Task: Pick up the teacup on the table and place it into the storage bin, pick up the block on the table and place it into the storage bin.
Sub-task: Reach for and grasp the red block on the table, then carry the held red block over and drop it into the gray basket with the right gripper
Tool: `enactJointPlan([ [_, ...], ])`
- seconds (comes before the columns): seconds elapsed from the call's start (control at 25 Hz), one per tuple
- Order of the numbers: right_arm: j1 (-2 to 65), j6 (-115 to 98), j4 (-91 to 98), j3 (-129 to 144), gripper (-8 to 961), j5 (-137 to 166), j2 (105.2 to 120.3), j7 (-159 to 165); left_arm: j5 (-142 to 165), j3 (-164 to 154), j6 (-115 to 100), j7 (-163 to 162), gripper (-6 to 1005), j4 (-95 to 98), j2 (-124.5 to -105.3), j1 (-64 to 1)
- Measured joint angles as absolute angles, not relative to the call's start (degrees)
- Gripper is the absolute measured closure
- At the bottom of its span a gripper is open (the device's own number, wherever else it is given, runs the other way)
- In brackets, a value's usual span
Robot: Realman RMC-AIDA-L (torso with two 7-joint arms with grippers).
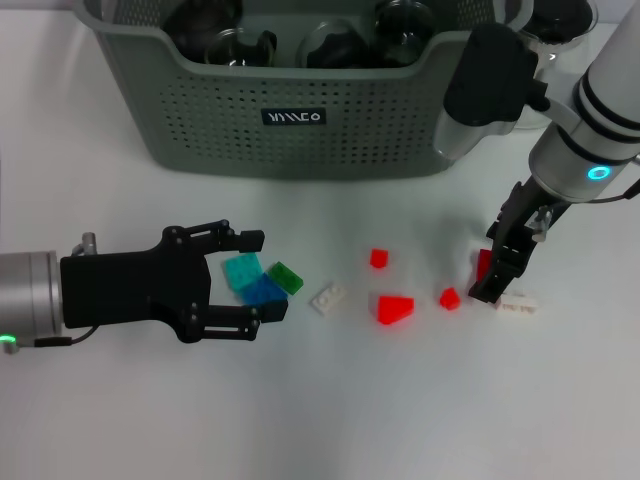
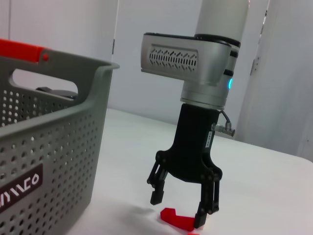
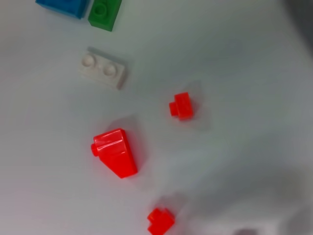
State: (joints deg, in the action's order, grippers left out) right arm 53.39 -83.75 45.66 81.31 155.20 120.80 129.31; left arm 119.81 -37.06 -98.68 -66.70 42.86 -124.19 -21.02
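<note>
Blocks lie scattered across the white desk (image 1: pixel 120 420) in front of the storage bin (image 1: pixel 200 110), small plastic bricks in red, white, blue and green. The right hand (image 1: pixel 495 285) reaches down with its fingers spread over a dark red block (image 1: pixel 484 264) at the far right of the scatter, one fingertip touching or nearly touching it, a white brick (image 1: pixel 517 305) just beside. The left hand (image 1: pixel 250 278) is held well above the desk, spread wide around a teal block (image 1: pixel 240 270), a blue block (image 1: pixel 262 291) and a green block (image 1: pixel 285 276) clustered together. Dark glassware already sits inside the bin; no teacup shows on the desk.

Such bricks are judged light, rigid and hard, with smooth faces that could slip or pop out of a pinch. The flat parallel sides look the surest place to grip; the studded tops and the sloped face of the red wedge block (image 1: pixel 394 309) offer poor purchase. Closely packed neighbours may be nudged aside, and a thin piece lying flat leaves little height to catch.
</note>
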Motion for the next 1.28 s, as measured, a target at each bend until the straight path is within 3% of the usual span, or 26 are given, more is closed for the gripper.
enactJointPlan([
  [0.76,53.4,-82.1,44.8,83.6,64,154.5,120.85,129.4,123.1,-37.5,-97.8,-66.7,140,42.8,-124.34,-21.4],
  [0.96,53.3,-82.1,44.7,83.9,182,154.5,120.85,129.7,123.1,-37.4,-97.7,-66.7,140,42.8,-124.36,-21.5],
  [1.28,53.8,-83.0,45.4,83.7,245,154.4,120.67,130.1,123.1,-37.2,-97.8,-66.7,140,42.8,-124.33,-21.5],
])
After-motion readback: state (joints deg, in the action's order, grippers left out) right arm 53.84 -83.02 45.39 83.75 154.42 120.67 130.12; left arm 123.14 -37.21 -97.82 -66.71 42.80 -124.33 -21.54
